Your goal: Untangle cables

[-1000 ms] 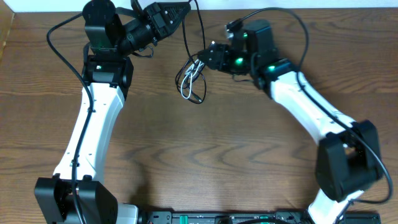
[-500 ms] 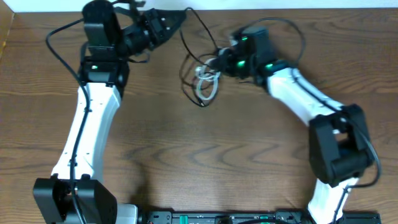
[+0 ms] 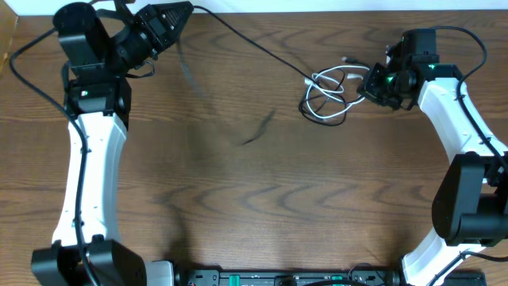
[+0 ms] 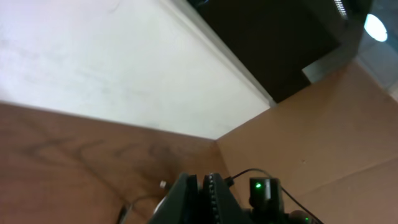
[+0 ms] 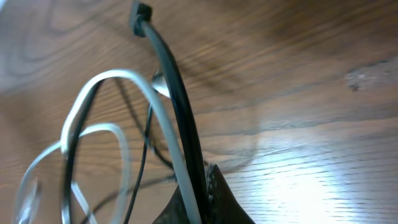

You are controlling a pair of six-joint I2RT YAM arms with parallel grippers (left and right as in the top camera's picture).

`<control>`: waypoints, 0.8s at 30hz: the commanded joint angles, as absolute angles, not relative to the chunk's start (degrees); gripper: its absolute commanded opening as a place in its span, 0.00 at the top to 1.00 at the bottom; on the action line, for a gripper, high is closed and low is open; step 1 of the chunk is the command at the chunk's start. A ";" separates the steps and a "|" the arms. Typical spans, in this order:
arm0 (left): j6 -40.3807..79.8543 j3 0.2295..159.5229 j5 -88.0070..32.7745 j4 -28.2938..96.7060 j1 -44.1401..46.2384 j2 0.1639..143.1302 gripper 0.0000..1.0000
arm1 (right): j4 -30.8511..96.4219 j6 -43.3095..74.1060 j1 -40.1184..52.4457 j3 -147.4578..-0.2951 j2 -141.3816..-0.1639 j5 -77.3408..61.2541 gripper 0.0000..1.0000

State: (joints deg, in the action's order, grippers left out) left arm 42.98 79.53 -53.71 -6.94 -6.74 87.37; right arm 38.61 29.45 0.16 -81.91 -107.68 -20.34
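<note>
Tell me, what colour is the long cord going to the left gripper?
Black. The black cable shows best in the overhead view.

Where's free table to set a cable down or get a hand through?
Free: the wide bare table between the left arm and the right arm, nearer than the cable bundle. Crowded: the far side, where the black cable runs stretched from the left gripper to the bundle at the right gripper.

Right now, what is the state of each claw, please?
Left claw: closed on the black cable.
Right claw: closed on the cable bundle.
</note>
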 commanded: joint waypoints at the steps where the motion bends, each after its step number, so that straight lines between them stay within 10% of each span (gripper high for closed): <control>1: 41.65 80.71 -53.28 -10.68 -7.88 82.54 0.93 | 39.68 27.49 -0.78 -81.67 -109.06 -11.40 0.99; 17: 26.72 80.71 -47.94 10.07 -2.98 82.06 0.91 | 39.38 3.64 -1.41 -84.71 -105.65 -43.13 0.99; 24: 20.34 80.71 -41.08 14.74 3.38 88.25 0.46 | 39.86 3.66 -1.39 -86.48 -96.53 -50.83 0.84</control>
